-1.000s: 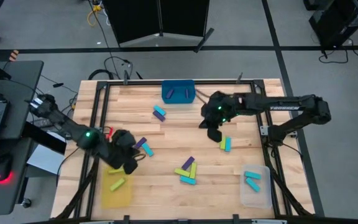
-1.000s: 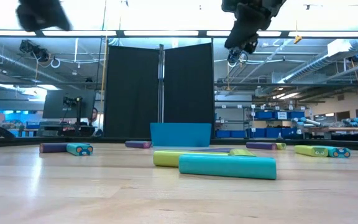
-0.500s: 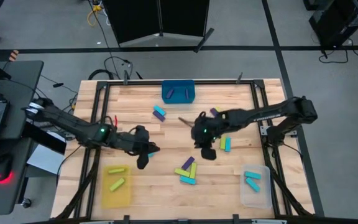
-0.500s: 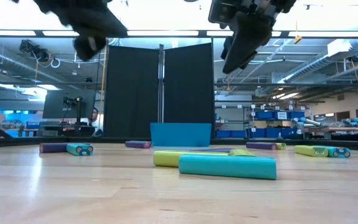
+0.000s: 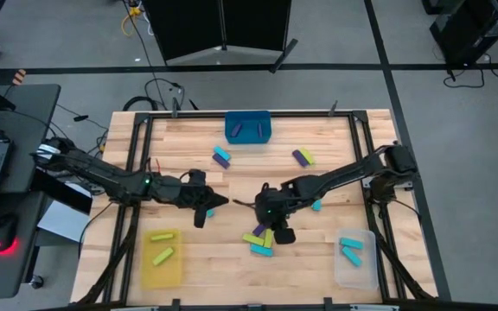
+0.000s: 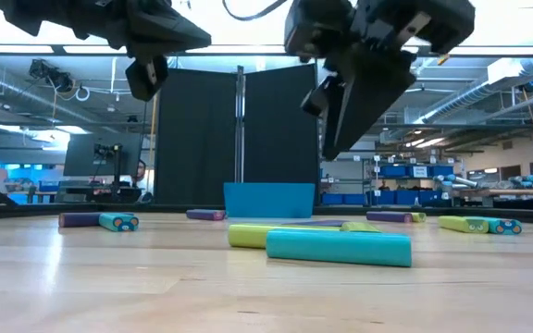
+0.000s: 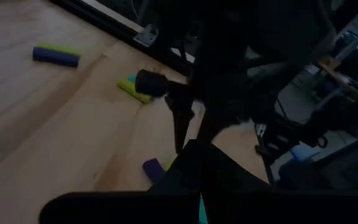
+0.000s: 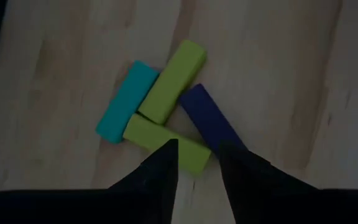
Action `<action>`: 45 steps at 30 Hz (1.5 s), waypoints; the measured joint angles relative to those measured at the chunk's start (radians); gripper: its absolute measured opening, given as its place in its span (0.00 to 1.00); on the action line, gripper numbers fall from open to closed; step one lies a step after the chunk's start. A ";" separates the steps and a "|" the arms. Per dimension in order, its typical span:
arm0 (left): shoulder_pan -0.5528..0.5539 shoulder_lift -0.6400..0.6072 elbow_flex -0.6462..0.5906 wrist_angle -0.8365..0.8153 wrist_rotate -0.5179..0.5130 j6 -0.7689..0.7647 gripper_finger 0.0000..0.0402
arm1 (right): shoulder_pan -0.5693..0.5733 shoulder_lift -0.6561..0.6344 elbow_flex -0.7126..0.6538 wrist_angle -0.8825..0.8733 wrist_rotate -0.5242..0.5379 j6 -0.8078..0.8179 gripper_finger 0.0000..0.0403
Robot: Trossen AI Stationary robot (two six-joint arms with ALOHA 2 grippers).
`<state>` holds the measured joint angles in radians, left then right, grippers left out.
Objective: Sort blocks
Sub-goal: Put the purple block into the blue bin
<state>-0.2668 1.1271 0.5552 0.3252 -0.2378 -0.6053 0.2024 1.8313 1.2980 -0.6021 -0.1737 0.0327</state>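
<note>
Near the table's middle lies a heap of blocks (image 5: 260, 238): a cyan one (image 8: 126, 101), two lime ones (image 8: 174, 79) (image 8: 143, 132) and a purple one (image 8: 211, 119), touching and overlapping. My right gripper (image 8: 197, 152) hangs open above the heap's edge, well clear of the table in the low view (image 6: 333, 139). My left gripper (image 5: 204, 210) is raised over the table's left part, above a purple and cyan pair (image 6: 100, 220). More pairs lie farther back (image 5: 221, 156) (image 5: 303, 156).
A blue bin (image 5: 247, 127) at the far edge holds purple blocks. A yellow bin (image 5: 162, 269) at the near left holds two lime blocks. A clear bin (image 5: 355, 269) at the near right holds cyan blocks. A cyan block (image 5: 316, 205) lies beside my right arm.
My right gripper has swung from the far right part of the table toward the near left and come lower, ending above the heap. My left gripper has moved away from the yellow bin toward the table's middle.
</note>
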 joint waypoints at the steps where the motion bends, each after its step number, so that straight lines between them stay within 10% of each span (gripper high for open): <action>1: 0.000 0.000 0.000 -0.002 -0.003 -0.001 0.01 | 0.001 0.016 0.010 -0.001 0.002 -0.013 0.35; 17: 0.010 0.000 0.001 -0.043 -0.024 0.007 0.01 | 0.011 0.149 0.060 0.047 0.052 -0.160 0.57; 35: 0.027 0.000 0.002 -0.057 0.015 0.010 0.01 | 0.009 0.224 0.049 0.063 0.055 -0.229 0.52; 45: 0.027 0.000 0.002 -0.054 0.015 -0.002 0.01 | -0.027 0.220 0.050 0.053 0.047 -0.203 0.28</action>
<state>-0.2394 1.1275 0.5568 0.2710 -0.2228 -0.6072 0.1751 2.0516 1.3480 -0.5490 -0.1269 -0.1707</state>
